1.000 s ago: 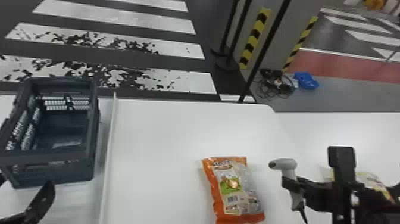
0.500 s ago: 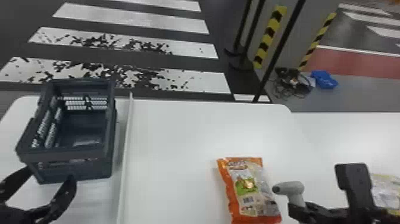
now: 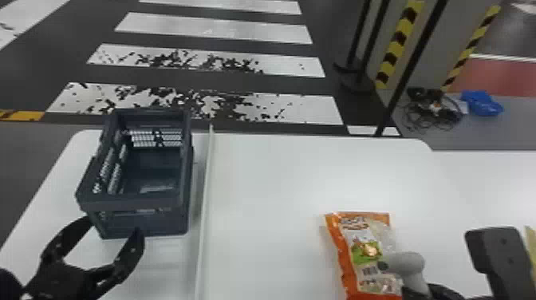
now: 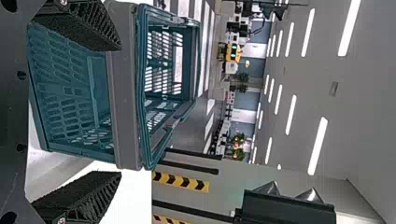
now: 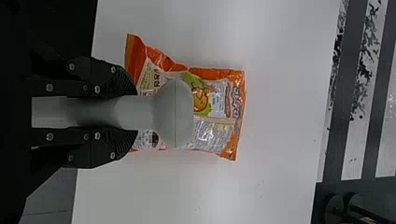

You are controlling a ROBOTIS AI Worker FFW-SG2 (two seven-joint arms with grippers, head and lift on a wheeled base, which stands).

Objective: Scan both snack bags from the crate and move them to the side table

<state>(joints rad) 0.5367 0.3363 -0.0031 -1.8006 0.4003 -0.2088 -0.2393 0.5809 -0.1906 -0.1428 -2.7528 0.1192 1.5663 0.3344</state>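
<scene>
Right fingers (image 3: 440, 292) gripping scanner (image 5: 173, 112), grasp clear in wrist view

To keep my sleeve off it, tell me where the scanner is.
The scanner is at the lower right of the head view, held in the right gripper, above the orange snack bag.

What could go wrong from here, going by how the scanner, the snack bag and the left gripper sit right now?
The bag is glossy and creased, so glare or a poor angle might spoil the barcode read.

The scanner is pinched by its handle in the right gripper; a knock against the table could twist it.

The open left gripper is close to the crate's near side, so a careless sideways move might shove the crate.
</scene>
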